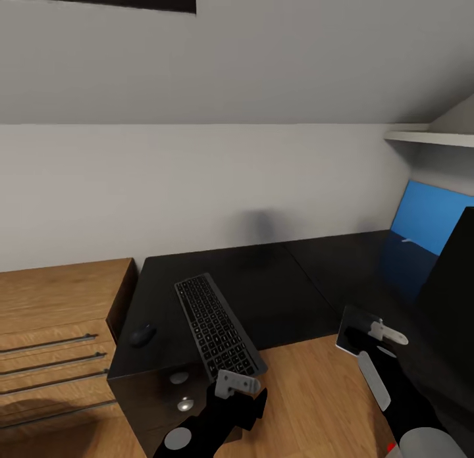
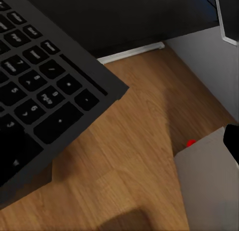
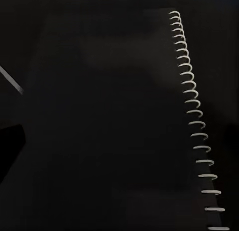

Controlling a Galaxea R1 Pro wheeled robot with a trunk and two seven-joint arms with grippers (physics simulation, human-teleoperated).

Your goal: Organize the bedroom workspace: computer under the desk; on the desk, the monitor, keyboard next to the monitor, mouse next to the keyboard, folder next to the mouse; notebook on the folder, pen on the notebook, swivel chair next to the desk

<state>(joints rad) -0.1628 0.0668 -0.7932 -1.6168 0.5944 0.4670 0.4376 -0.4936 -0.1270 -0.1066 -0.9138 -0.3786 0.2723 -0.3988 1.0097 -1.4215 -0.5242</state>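
The keyboard (image 1: 216, 323) lies slantwise on the black desk (image 1: 289, 287), its near end past the front edge. My left gripper (image 1: 238, 387) is right at that end; the left wrist view has the keyboard (image 2: 40, 91) close up, fingers hidden. The mouse (image 1: 142, 335) rests left of the keyboard. My right gripper (image 1: 387, 333) holds a black spiral-bound notebook (image 1: 354, 330) (image 3: 109, 121) above the desk's inner corner. The blue folder (image 1: 434, 214) is at the far right back, partly behind a tall black slab (image 1: 454, 287), perhaps the monitor. Swivel chair, computer and pen are out of view.
A light-wood cabinet (image 1: 52, 313) with bar handles stands against the desk's left side. The dark drawer unit with silver knobs (image 1: 185, 403) is under the desk's near left corner. A white shelf (image 1: 428, 138) hangs at the upper right. Wood floor (image 1: 309, 399) lies in front.
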